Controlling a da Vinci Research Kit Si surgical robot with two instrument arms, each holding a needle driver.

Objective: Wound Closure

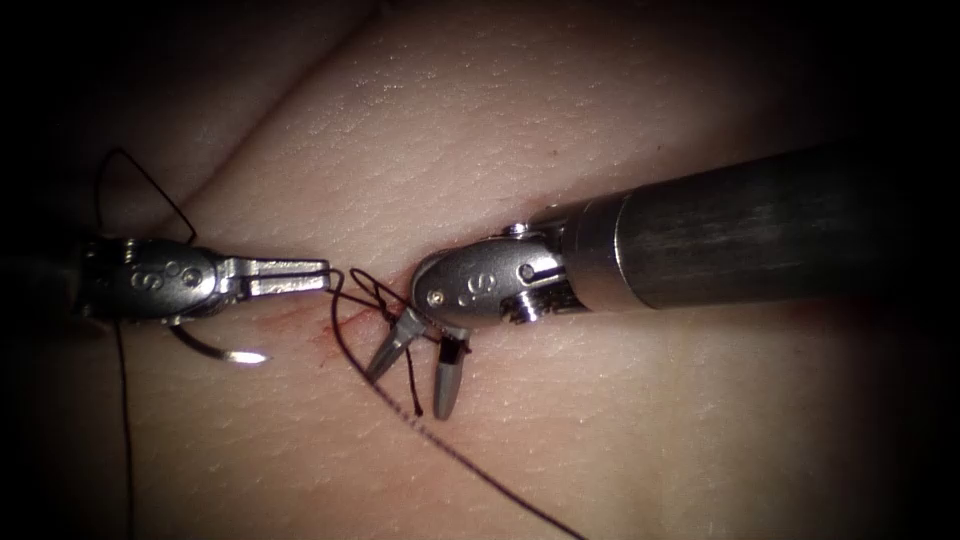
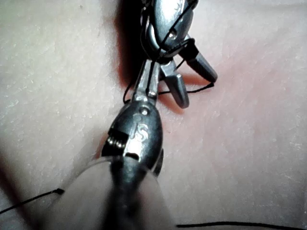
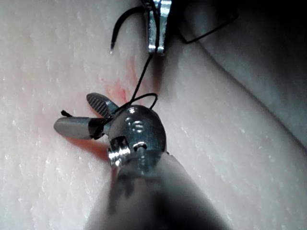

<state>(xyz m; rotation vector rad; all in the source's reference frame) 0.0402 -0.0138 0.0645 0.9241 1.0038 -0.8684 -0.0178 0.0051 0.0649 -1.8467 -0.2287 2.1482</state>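
**Loose needle and slack thread near spread jaws**

The left tool [image 1: 290,277] was seen with jaws closed on the thin black thread [image 1: 480,470]. The right tool [image 1: 425,365] stood with jaws wide, holding nothing, thread looped about them. The curved steel needle [image 1: 225,350] lay free on the pale pork tissue [image 1: 600,110], at nine o'clock from the reddened cut [image 1: 335,325]. Snagging could be feared.

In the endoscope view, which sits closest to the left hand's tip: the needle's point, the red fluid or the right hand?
1. Red fluid, just right of the left hand.
2. Needle point, below-left of it, free of the tissue.
3. Right hand, farther right, open around thread.
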